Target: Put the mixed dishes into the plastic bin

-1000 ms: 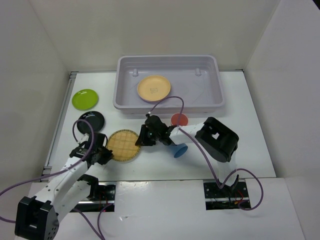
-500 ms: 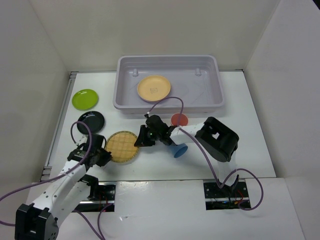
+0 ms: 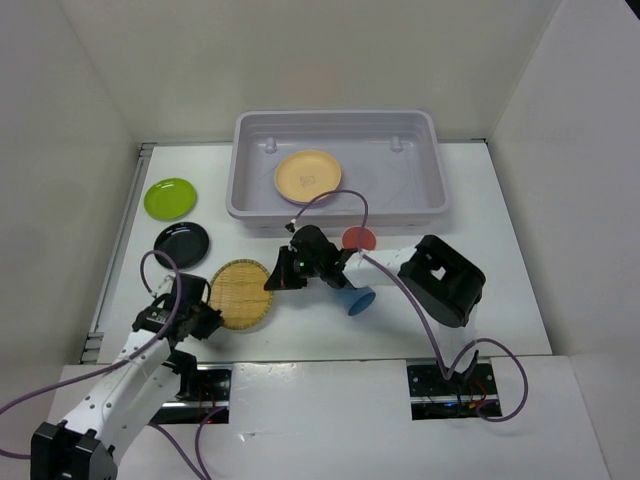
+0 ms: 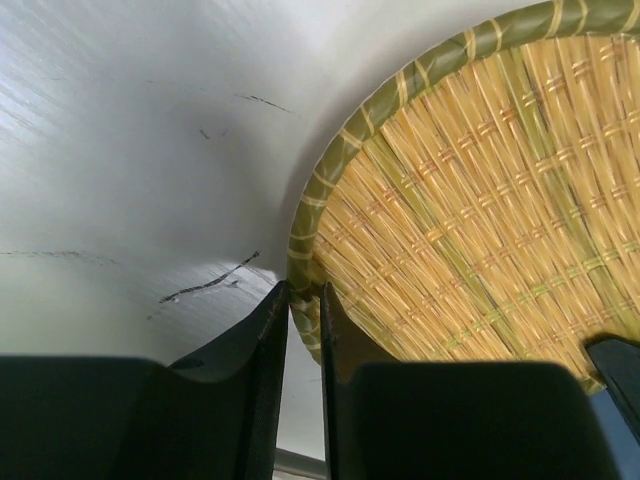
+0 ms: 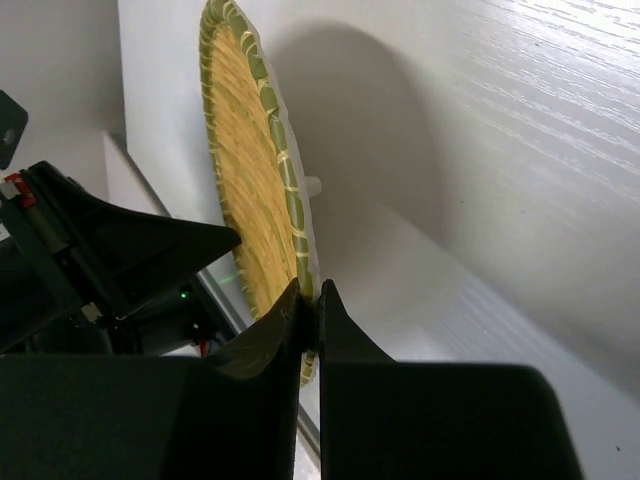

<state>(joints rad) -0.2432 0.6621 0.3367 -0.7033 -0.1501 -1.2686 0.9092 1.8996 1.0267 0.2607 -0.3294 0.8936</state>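
Note:
The woven tan plate (image 3: 242, 293) is held tilted over the white table in front of the plastic bin (image 3: 340, 205). My left gripper (image 3: 210, 314) is shut on its near-left rim; in the left wrist view the woven plate's (image 4: 480, 200) green edge sits pinched between the left gripper's (image 4: 305, 292) tips. My right gripper (image 3: 273, 281) is shut on the far-right rim, and the woven plate (image 5: 245, 180) shows edge-on at the right gripper's (image 5: 309, 292) tips. An orange-yellow plate (image 3: 308, 176) lies inside the bin.
A lime green plate (image 3: 171, 197) and a black plate (image 3: 183, 242) lie at the left. A salmon-red cup (image 3: 358, 239) stands behind the right forearm, and a blue cup (image 3: 355, 300) lies on its side just in front of it.
The woven plate has slid a little left and nearer with the left gripper. The right gripper followed it and closed on the rim.

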